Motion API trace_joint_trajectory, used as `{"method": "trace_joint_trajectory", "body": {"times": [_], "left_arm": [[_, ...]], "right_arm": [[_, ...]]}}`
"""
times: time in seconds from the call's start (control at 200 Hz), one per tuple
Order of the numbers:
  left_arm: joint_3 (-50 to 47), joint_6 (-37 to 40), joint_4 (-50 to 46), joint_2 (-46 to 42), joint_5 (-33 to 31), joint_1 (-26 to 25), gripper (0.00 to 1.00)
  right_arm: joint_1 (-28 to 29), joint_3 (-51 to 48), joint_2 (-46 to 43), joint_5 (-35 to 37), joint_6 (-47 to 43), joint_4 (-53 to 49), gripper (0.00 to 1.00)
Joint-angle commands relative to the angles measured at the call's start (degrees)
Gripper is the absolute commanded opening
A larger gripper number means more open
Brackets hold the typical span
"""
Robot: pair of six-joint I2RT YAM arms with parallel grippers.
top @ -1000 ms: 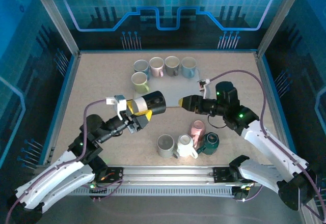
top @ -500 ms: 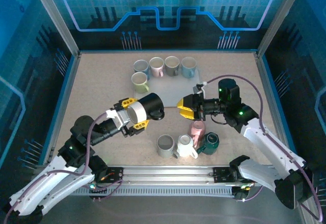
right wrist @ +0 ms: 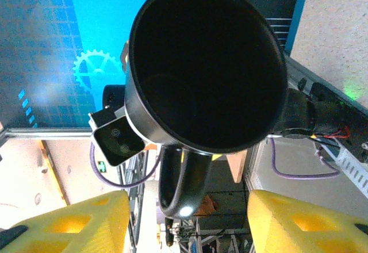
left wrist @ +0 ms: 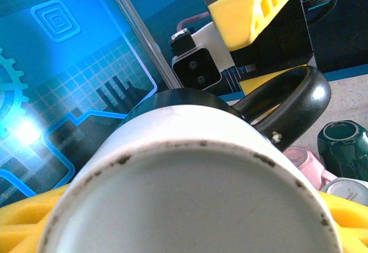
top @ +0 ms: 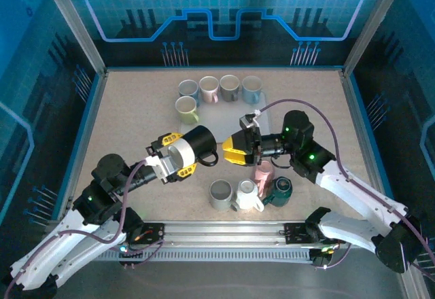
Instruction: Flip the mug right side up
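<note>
Left gripper (top: 178, 156) is clamped across the base end of the black mug (top: 202, 138), holding it aloft over mid-table. The mug lies on its side, long axis left to right, mouth facing the right gripper (top: 231, 149), which is nearer the rim. Its fingers stand wide apart, empty, either side of the handle (top: 212, 155). Bare table (top: 129, 115) lies to the left; loose mugs (top: 246, 191) crowd the near right.

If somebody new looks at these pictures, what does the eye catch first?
A black mug is held in the air on its side by the left gripper, above the middle of the table. The open right gripper faces its mouth from the right. More mugs cluster near the front edge.
</note>
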Motion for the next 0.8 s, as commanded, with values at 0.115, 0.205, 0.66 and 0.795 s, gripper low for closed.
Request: {"method": "trace_joint_trajectory", "body": {"times": [0.115, 0.205, 0.66, 0.795], "left_arm": [[3.3, 1.3, 5.5, -1.0, -0.2, 0.1, 0.32], [3.1, 0.8, 6.4, -0.9, -0.3, 0.1, 0.32], [1.9, 1.8, 4.0, -0.8, 1.9, -0.3, 0.34], [1.9, 1.9, 1.1, -1.0, 0.7, -0.3, 0.62]], "right_arm": [[4.1, 0.6, 3.3, 2.4, 1.2, 6.2, 0.57], [5.2, 0.2, 4.7, 3.5, 1.6, 7.3, 0.54], [7.2, -0.8, 8.9, 5.5, 5.7, 15.9, 0.21], [6.1, -1.3, 8.1, 5.5, 6.0, 16.8, 0.11]]}}
